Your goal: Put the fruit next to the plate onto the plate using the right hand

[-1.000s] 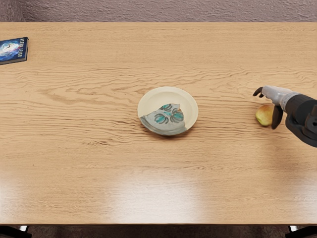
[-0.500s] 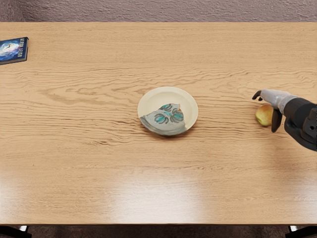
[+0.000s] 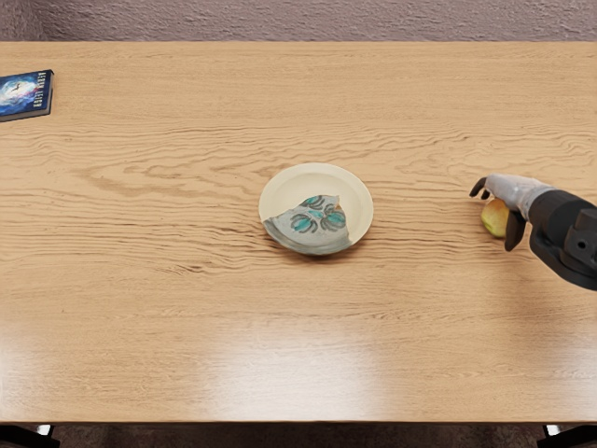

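wooden table [image 3: 187,317]: right hand [image 3: 508,193] spread astride the fruit [image 3: 492,220] under it; next, close and carry leftward to the plate [image 3: 280,187].

Glossy wooden table [image 3: 187,308] before rough mauve wall [image 3: 280,19]

A book [image 3: 25,93] with a dark blue, starry cover lies flat at the far left edge of the surface [image 3: 187,308], well apart from the right hand [image 3: 508,194], across the full width from it and somewhat farther back. The surface is pale wood with wavy grain and carries a soft glare nearer than the hand and to its left. Behind the surface, beyond the hand, runs a grey-purple textured backdrop [image 3: 280,19].
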Available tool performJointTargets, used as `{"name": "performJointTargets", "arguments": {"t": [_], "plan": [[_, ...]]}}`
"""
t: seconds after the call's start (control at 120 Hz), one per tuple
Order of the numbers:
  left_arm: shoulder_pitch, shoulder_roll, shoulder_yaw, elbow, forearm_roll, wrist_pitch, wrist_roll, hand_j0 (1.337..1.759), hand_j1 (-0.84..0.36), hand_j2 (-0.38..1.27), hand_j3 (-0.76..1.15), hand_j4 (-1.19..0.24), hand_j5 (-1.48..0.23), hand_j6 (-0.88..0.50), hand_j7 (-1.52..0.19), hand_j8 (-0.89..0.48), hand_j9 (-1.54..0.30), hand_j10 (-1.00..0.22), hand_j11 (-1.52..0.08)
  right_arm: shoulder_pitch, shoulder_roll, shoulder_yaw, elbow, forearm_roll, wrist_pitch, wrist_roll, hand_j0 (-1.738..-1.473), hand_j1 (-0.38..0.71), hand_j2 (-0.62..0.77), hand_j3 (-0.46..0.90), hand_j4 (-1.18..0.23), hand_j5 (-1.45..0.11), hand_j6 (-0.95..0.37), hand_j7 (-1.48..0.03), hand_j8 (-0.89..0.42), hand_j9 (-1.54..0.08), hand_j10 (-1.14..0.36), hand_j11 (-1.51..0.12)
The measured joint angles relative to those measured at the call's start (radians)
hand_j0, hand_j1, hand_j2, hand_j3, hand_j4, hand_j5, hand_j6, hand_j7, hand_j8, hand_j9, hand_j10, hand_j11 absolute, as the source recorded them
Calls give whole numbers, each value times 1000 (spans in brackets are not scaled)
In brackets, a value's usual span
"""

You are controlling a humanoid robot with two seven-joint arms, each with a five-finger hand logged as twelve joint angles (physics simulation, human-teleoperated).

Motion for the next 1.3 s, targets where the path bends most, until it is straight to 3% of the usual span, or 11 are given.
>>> {"name": "performJointTargets", "arguments": {"t": [0.35,0.533,0.958,1.167,1.3], "plan": [[0,0,0,0,0,0,0,1658,339,2,0,-9,-11,-9,-11,-9,-11,-9,-11,-7,-4,0,-1,1,-19,0,-1658,114,-71,0,-398,-505,-398,-506,-366,-508,-395,-507],[0,0,0,0,0,0,0,1658,339,2,0,-9,-11,-9,-11,-9,-11,-9,-11,-13,-5,0,-2,5,-19,0,-1657,158,-20,-1,-467,-578,-447,-587,-301,-590,-439,-590],[0,0,0,0,0,0,0,1658,339,2,0,-9,-11,-9,-11,-9,-11,-9,-11,-15,-3,1,-5,8,-15,0,-1651,161,63,-1,-598,-737,-430,-752,-290,-748,-422,-758],[0,0,0,0,0,0,0,1658,339,2,0,-9,-11,-9,-11,-9,-11,-9,-11,-15,-2,9,-11,12,-15,1,-1652,156,279,0,-667,-839,-501,-849,-416,-856,-513,-876],[0,0,0,0,0,0,0,1658,339,2,0,-9,-11,-9,-11,-9,-11,-9,-11,-10,-3,11,-15,29,-12,0,-1652,147,262,0,-697,-921,-472,-910,-382,-931,-480,-953]]}}
